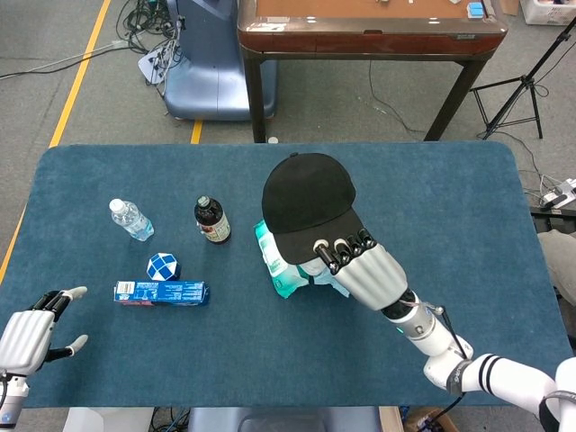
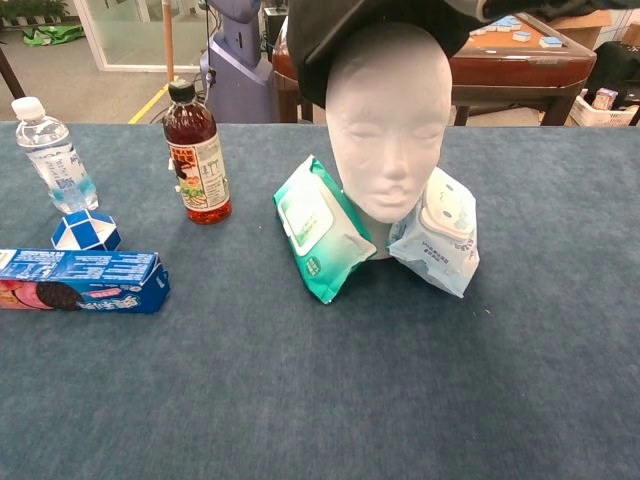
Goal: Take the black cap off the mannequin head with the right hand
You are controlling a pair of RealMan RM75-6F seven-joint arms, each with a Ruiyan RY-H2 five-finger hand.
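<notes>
The black cap (image 1: 306, 202) is lifted above the white mannequin head (image 2: 388, 120), whose whole face shows in the chest view. My right hand (image 1: 364, 270) grips the cap's brim from the near side, its fingers (image 1: 340, 247) curled over the brim edge. In the chest view the cap's underside (image 2: 330, 30) shows at the top edge, and the right hand is mostly out of frame there. My left hand (image 1: 31, 331) is held open above the table's near left corner, holding nothing.
A teal wipes pack (image 2: 322, 230) and a pale blue pack (image 2: 438, 235) lean against the mannequin's base. Left of them stand a brown bottle (image 2: 197, 155), a water bottle (image 2: 55, 155), a blue-white puzzle ball (image 2: 85, 230) and a blue cookie box (image 2: 80, 280). A wooden table (image 1: 369, 27) stands behind.
</notes>
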